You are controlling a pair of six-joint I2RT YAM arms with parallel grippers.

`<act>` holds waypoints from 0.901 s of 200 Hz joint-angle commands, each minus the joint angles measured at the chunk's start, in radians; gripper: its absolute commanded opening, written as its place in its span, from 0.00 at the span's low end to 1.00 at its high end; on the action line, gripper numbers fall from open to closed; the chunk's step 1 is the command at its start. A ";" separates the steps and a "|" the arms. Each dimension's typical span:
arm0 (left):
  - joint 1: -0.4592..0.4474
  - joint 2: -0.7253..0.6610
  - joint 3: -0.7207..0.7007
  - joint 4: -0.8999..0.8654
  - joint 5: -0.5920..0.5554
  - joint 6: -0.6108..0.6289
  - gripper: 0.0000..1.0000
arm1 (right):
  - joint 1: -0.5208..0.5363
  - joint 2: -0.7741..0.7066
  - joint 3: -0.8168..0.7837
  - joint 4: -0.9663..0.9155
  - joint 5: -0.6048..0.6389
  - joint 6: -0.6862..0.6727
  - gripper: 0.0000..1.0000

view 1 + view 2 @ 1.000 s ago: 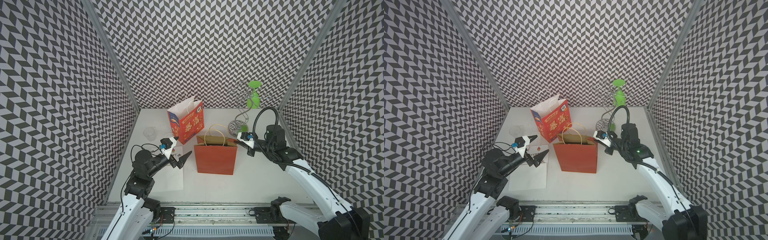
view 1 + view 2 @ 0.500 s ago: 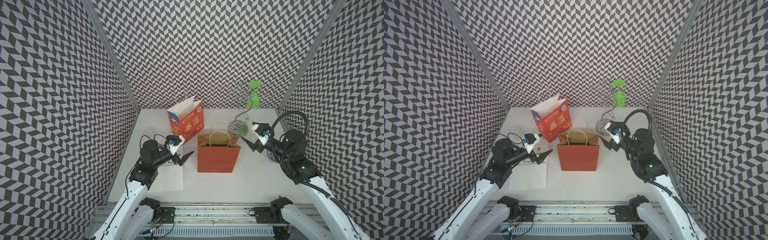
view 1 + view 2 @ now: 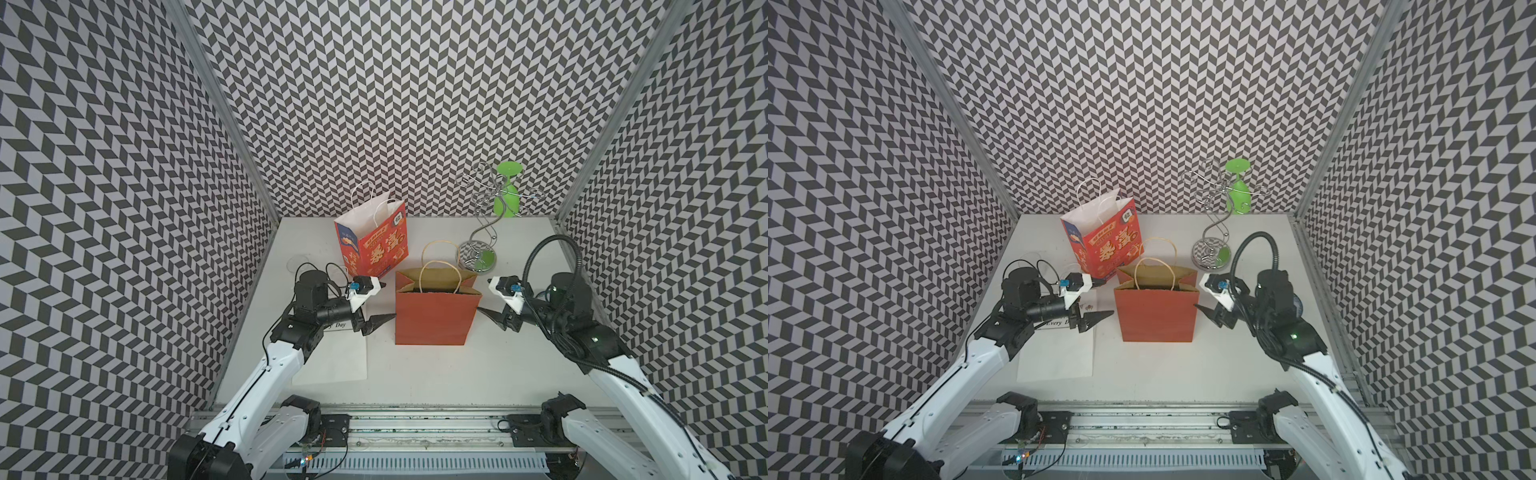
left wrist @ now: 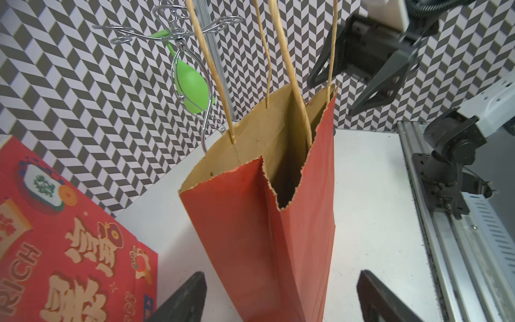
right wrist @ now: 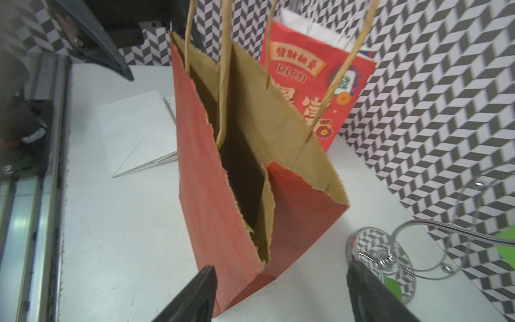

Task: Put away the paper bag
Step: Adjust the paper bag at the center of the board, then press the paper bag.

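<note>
Standing upright, mouth gaping, the red paper bag (image 3: 434,316) sits between both arms' wide-open, empty jaws.

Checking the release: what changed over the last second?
Right gripper let go of the plain red paper bag at its top corner, dropped to its right side, jaws open. Left gripper advanced to its left side, open. Bag shifted slightly. Printed red gift bag, wire stand unchanged.

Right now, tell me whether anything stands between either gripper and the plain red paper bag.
Nothing visible does. The left gripper and right gripper, both open, face opposite sides of the plain red paper bag, close up.
</note>
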 commanded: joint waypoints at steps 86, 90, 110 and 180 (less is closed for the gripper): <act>-0.033 0.127 0.024 0.192 0.169 -0.120 0.45 | 0.017 0.149 -0.069 0.349 -0.310 0.028 0.46; -0.036 0.130 0.023 0.193 0.164 -0.120 0.44 | 0.019 0.151 -0.070 0.352 -0.311 0.029 0.45; -0.050 0.138 0.023 0.201 0.157 -0.132 0.40 | 0.026 0.155 -0.083 0.359 -0.313 0.030 0.42; -0.099 0.152 -0.001 0.338 0.138 -0.201 0.30 | 0.048 0.177 -0.100 0.412 -0.320 0.044 0.36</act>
